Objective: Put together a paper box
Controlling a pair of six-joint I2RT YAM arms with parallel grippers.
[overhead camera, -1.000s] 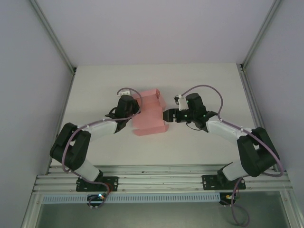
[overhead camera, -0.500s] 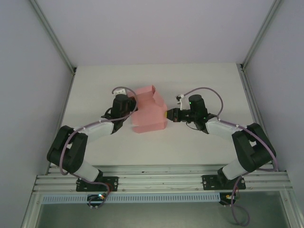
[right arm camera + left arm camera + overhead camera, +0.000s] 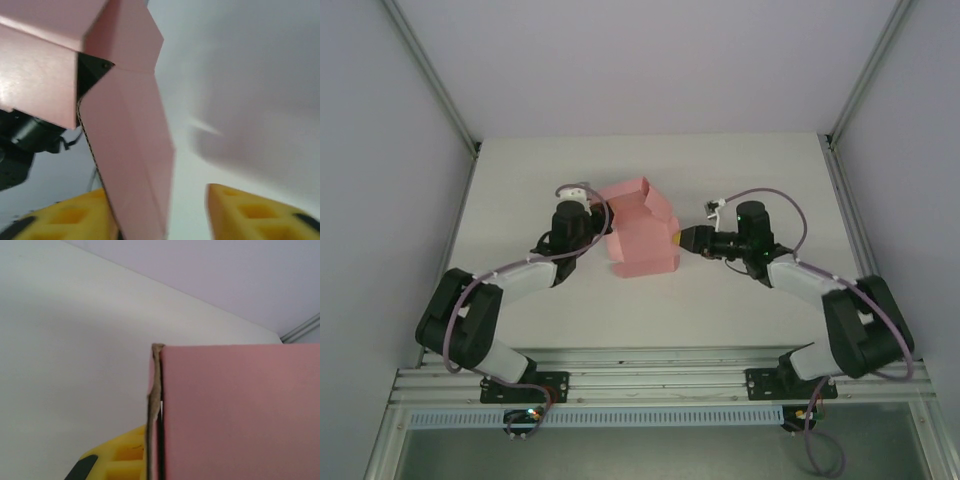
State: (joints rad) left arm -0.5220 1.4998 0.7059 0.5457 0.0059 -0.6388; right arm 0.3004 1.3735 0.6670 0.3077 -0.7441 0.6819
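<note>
The pink paper box [image 3: 642, 235] is held partly folded above the middle of the white table, with one flap raised at its far side. My left gripper [image 3: 603, 228] is at its left edge and shut on a card wall. In the left wrist view that wall [image 3: 235, 410] stands edge-on against the yellow finger [image 3: 117, 460]. My right gripper [image 3: 682, 238] is at the box's right edge. In the right wrist view its jaws are apart: a pink flap [image 3: 130, 165] lies against the left finger [image 3: 65, 215], and a wide gap separates it from the right finger [image 3: 245, 210].
The table [image 3: 520, 180] is walled by pale panels on three sides, with aluminium posts [image 3: 430, 75] at the back corners. A slotted rail [image 3: 660, 370] carries both arm bases along the near edge.
The box has turned and shifted slightly to the right. My right gripper has moved only slightly to the right and its jaws are less far apart. The left wrist has risen a little.
</note>
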